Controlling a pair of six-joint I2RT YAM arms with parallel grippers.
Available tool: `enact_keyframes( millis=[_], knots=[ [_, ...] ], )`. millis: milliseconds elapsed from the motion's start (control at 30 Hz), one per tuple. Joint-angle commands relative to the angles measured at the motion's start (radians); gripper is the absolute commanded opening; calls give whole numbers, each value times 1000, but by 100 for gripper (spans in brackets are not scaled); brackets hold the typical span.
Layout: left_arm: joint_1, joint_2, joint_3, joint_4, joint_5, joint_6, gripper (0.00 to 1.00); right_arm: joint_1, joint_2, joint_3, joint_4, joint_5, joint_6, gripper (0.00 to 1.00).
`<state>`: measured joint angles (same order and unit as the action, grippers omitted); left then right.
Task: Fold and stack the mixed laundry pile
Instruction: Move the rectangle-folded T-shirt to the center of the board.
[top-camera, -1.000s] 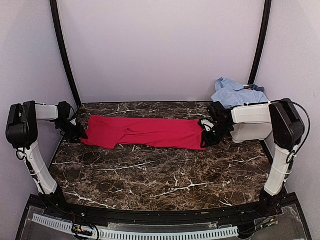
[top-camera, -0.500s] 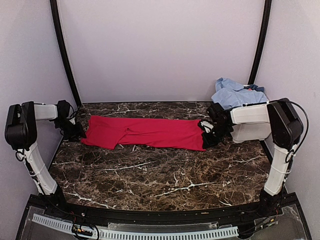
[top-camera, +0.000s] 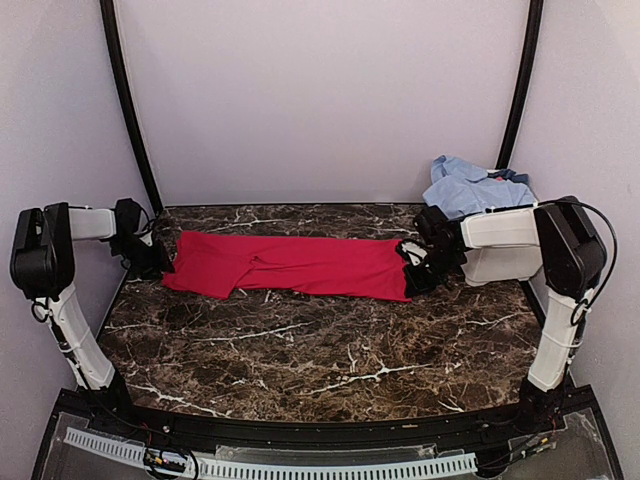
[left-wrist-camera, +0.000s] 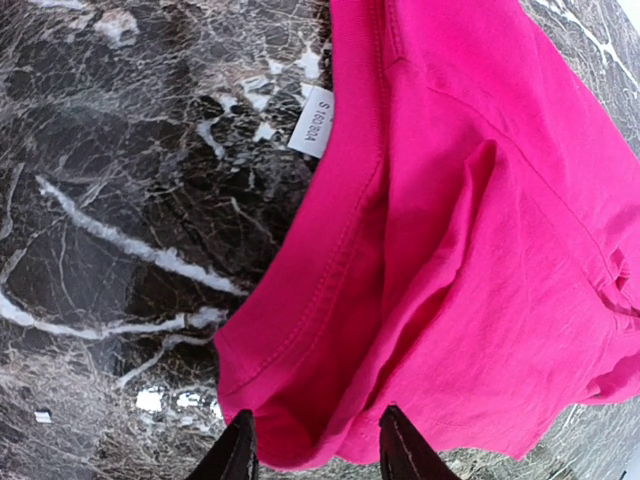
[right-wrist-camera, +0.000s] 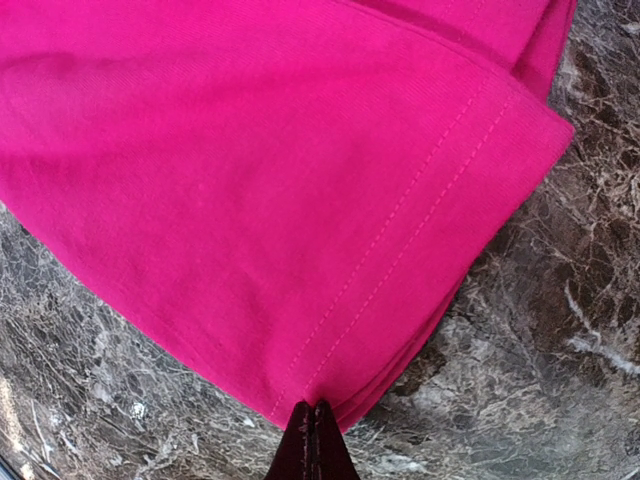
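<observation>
A red garment (top-camera: 290, 263) lies stretched flat across the back of the marble table (top-camera: 320, 350). My left gripper (top-camera: 160, 262) is at its left end, open. In the left wrist view the gripper (left-wrist-camera: 315, 412) has its fingers astride a folded edge of the garment (left-wrist-camera: 470, 230), near the white size label (left-wrist-camera: 312, 122). My right gripper (top-camera: 412, 270) is at the right end. In the right wrist view this gripper (right-wrist-camera: 315, 405) is shut on the stitched hem corner of the garment (right-wrist-camera: 280, 170). A light-blue shirt (top-camera: 465, 185) lies heaped at the back right, with a darker blue piece (top-camera: 515, 177) behind it.
The blue heap rests on a white tub (top-camera: 500, 266) at the table's right edge, partly hidden by my right forearm. Black frame posts (top-camera: 130, 110) rise at both back corners against the pale walls.
The right jaws have closed on the hem corner. The left jaws have narrowed a little around the garment's edge. The garment has stayed flat in the same place.
</observation>
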<state>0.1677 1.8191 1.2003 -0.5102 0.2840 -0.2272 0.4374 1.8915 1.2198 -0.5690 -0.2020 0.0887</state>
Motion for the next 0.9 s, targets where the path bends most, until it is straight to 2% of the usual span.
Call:
enact_keyframes(
  millis=[0, 233, 467, 667, 800, 867],
  knots=[
    [-7, 19, 21, -2, 8, 14, 38, -6, -6, -1, 7, 20, 3, 0],
    [-7, 29, 25, -41, -76, 4, 28, -6, -9, -6, 7, 36, 6, 0],
    [-7, 28, 21, -44, -79, 1, 17, -6, -15, -9, 10, 38, 6, 0],
    [-7, 22, 26, -53, -70, 8, 1, -6, -21, -13, 5, 44, 6, 0],
    [-7, 4, 26, -60, -74, 2, 0, -7, -25, -7, -4, 53, 9, 0],
    [-7, -9, 34, -76, -121, -5, 0, -6, -35, -3, -20, 65, 8, 0]
  ],
)
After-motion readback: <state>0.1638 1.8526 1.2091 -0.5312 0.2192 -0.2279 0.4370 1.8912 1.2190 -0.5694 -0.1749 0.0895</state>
